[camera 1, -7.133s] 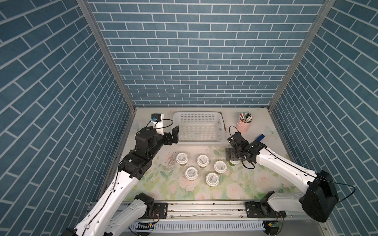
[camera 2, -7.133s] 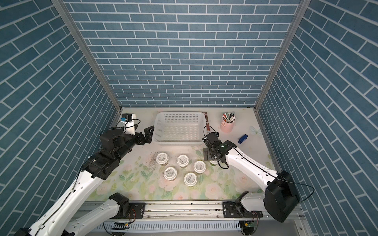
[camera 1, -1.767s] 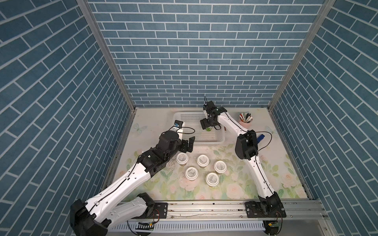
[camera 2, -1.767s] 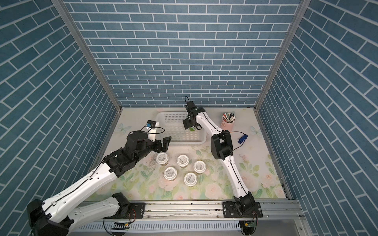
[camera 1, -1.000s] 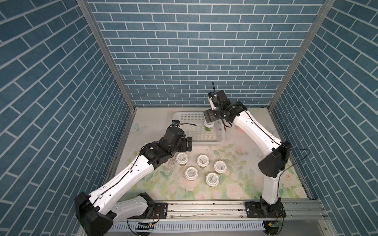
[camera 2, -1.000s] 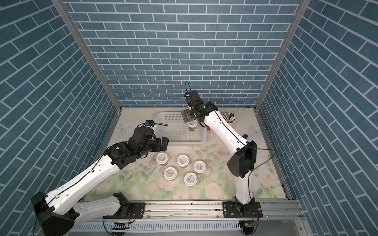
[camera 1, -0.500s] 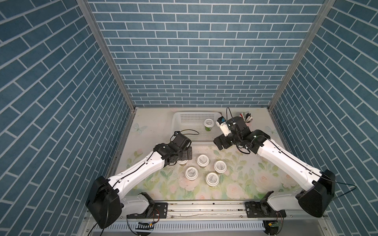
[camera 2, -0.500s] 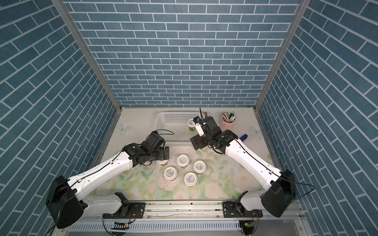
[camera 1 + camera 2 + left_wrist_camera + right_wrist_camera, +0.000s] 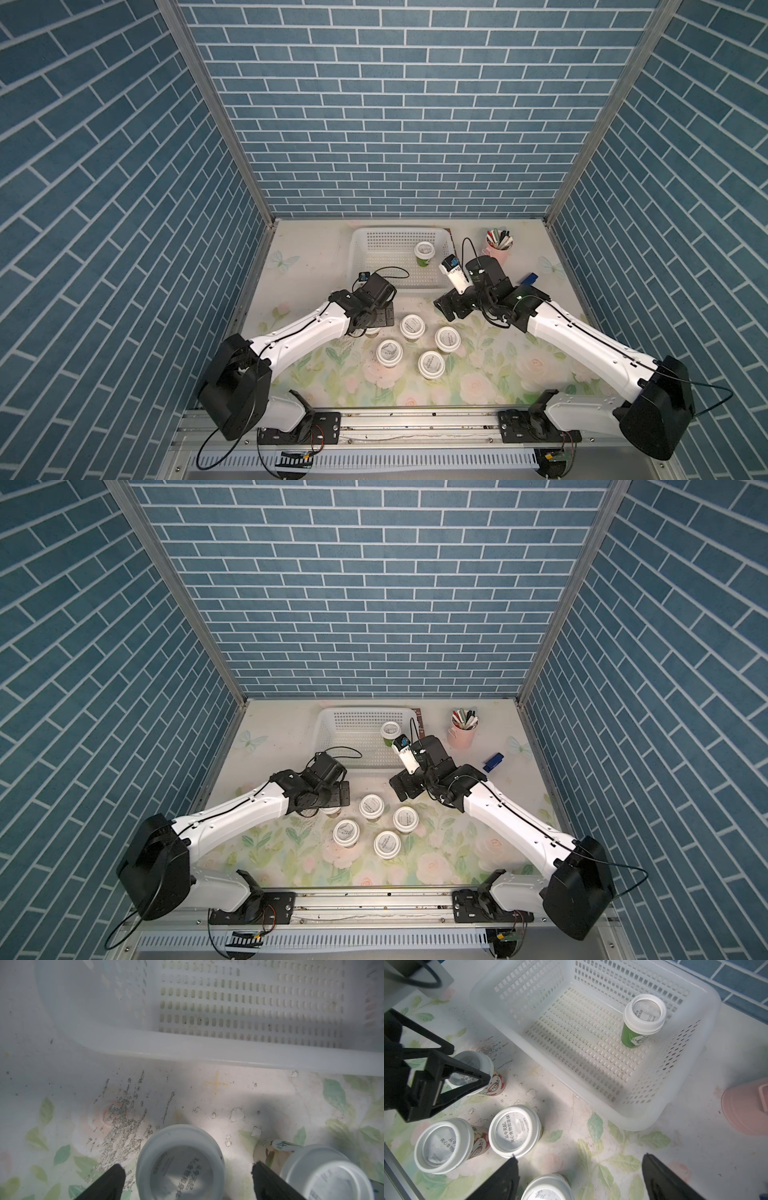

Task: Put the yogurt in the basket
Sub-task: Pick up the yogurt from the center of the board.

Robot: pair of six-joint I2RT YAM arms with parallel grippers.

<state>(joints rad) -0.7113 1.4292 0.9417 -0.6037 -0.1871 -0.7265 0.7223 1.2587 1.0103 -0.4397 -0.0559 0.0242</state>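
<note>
The white basket stands at the back of the table. One green yogurt stands upright in its far right corner. Several more yogurt cups stand grouped in front of the basket. My left gripper is open, with a finger on either side of the leftmost cup and gaps showing on both sides. My right gripper hangs open and empty above the right of the group, over a cup lid.
A pink cup of pens stands right of the basket. A small blue object lies near the right wall. The basket's front rim lies just beyond the left gripper. Brick walls close in three sides.
My right gripper has left the green yogurt standing in the basket and drawn back toward the front cups. My left gripper has come down round the leftmost cup.
</note>
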